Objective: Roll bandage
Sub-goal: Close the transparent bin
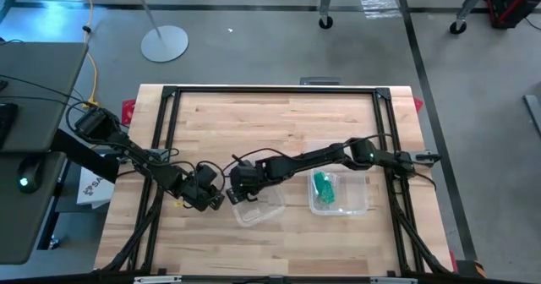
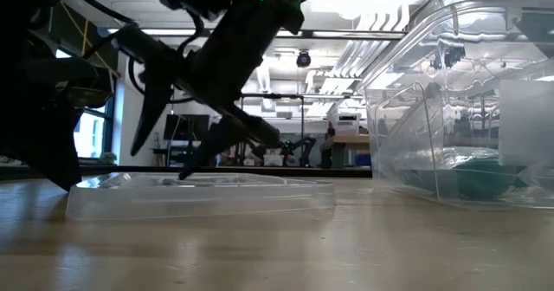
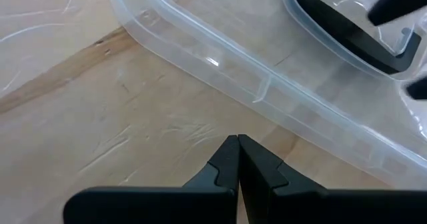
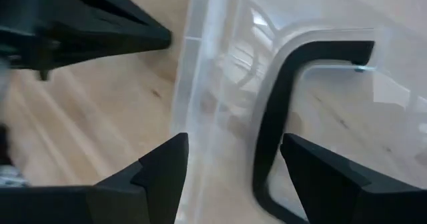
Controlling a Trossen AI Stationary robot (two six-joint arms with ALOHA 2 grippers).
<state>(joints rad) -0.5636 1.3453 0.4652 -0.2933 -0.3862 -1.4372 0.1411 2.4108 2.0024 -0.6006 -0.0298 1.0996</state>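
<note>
- Right wrist view shows the right tool [image 4: 230,161] with its fingers spread wide, holding nothing, poised over the clear lid [image 4: 220,84] so that the rim and the near end of the lid's black handle [image 4: 273,124] lie in the gap between them.
- Left tool [image 3: 237,159] is closed, its two tips pressed together with nothing between them, low over the bare tabletop [image 3: 87,111] just beside the lid's rim.
- From above, both tools meet at the lid [image 1: 258,208] near the front middle of the tabletop [image 1: 279,123], the left tool [image 1: 211,198] at its left edge and the right tool [image 1: 245,191] over its upper part.
- Just right of the lid stands a clear plastic box [image 1: 359,201], open at the top.
- Inside that box lies the green bandage [image 1: 324,190], bunched toward the left side, well apart from both tools.
- Low view shows the lid [image 2: 199,196] flat on the wood and the bandage [image 2: 480,177] at the bottom of the box [image 2: 407,126].
</note>
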